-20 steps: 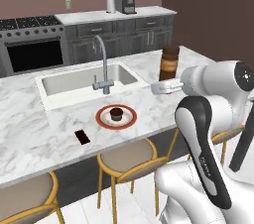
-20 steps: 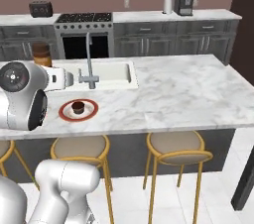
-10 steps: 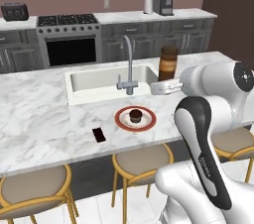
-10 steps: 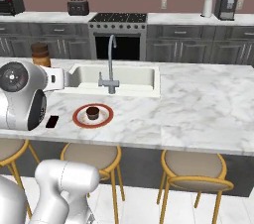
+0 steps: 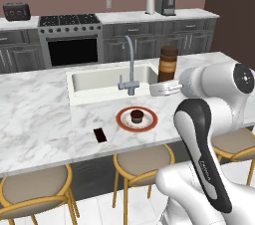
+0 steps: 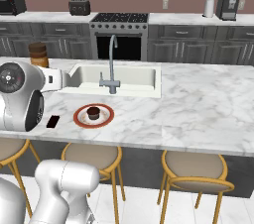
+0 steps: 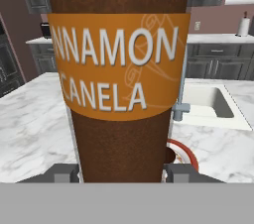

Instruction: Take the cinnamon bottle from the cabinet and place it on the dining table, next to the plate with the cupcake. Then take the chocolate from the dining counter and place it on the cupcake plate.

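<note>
Cinnamon bottle [image 7: 121, 69] is upright in my gripper [image 7: 121, 173], jaws closed partway on its lower body, held above the worktop [image 5: 45, 119] near the sink [image 5: 99, 77]. I'd guess it's rigid, light and top-heavy with a slick label, so holding low on the body suits. Plate [image 5: 149, 119] with cupcake [image 5: 136, 116] sits close by; chocolate [image 5: 100, 135] lies just beside it.

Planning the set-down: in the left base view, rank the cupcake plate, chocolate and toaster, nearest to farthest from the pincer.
1. Cupcake plate: just ahead of the pincer, which holds the cinnamon bottle.
2. Chocolate: farther left, near the counter's front edge.
3. Toaster: back counter, far left.
</note>
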Robot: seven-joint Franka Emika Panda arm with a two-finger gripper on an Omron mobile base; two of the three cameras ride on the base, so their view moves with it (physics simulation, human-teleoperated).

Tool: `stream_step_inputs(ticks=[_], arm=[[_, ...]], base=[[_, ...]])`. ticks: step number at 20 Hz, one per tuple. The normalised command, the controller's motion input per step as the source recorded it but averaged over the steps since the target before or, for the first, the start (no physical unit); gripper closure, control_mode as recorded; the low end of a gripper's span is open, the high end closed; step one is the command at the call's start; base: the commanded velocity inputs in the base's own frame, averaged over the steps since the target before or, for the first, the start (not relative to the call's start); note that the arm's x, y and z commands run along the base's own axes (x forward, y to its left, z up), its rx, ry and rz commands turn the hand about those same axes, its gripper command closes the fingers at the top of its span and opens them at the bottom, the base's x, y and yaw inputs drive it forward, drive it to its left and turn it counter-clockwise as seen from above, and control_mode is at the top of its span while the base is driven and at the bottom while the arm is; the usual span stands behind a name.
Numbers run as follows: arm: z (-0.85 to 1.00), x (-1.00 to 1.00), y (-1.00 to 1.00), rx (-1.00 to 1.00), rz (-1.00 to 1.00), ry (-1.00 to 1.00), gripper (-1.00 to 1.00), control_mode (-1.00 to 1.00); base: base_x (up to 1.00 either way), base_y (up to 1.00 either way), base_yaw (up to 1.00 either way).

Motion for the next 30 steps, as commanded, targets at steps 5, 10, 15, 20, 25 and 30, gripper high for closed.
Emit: stream_step_inputs(ticks=[5, 10, 15, 20, 25, 30], arm=[[0.00, 0.00, 0.00, 0.00, 0.00, 0.00, 1.00, 1.00], [-0.02, 0.06, -0.07, 0.01, 0.02, 0.01, 1.00, -1.00], [-0.22, 0.29, -0.42, 0.00, 0.12, 0.00, 1.00, -1.00], [-0.31, 0.36, -0.47, 0.00, 0.09, 0.01, 1.00, -1.00], [-0.51, 0.30, -0.52, 0.00, 0.12, 0.19, 1.00, -1.00], [-0.53, 0.31, -0.49, 0.00, 0.13, 0.12, 1.00, -1.00]], base=[[0.10, -0.01, 0.00], [0.12, -0.11, 0.01], [0.00, 0.00, 0.00], [0.00, 0.00, 0.00], [0.00, 0.00, 0.00], [0.00, 0.00, 0.00]])
